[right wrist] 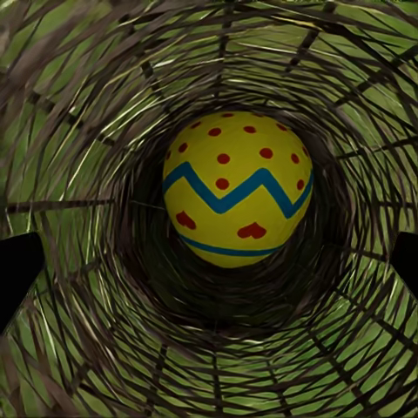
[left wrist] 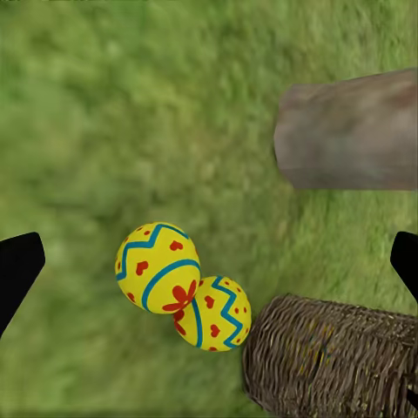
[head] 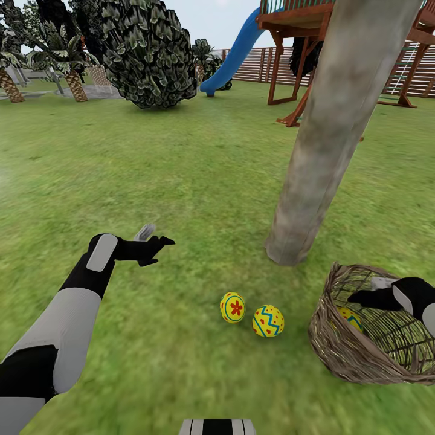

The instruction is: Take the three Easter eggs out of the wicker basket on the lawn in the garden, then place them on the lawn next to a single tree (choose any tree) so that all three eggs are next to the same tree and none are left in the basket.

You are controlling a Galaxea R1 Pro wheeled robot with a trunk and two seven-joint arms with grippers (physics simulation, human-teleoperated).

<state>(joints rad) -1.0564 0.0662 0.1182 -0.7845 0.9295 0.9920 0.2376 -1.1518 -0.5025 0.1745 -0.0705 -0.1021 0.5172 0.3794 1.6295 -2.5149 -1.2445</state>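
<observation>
Two eggs (head: 232, 307) (head: 268, 321) sit on the lawn (head: 151, 181), close to each other, near the foot of the tree (head: 320, 151) and between the left arm and the basket (head: 338, 344). The left gripper (head: 158, 240) hangs above the grass off to their side, fingers spread wide with nothing between them. The third egg (right wrist: 237, 187) is down at the bottom of the basket. The right gripper (head: 362, 296) is over the basket mouth, fingers apart, looking straight down at that egg, not touching it.
</observation>
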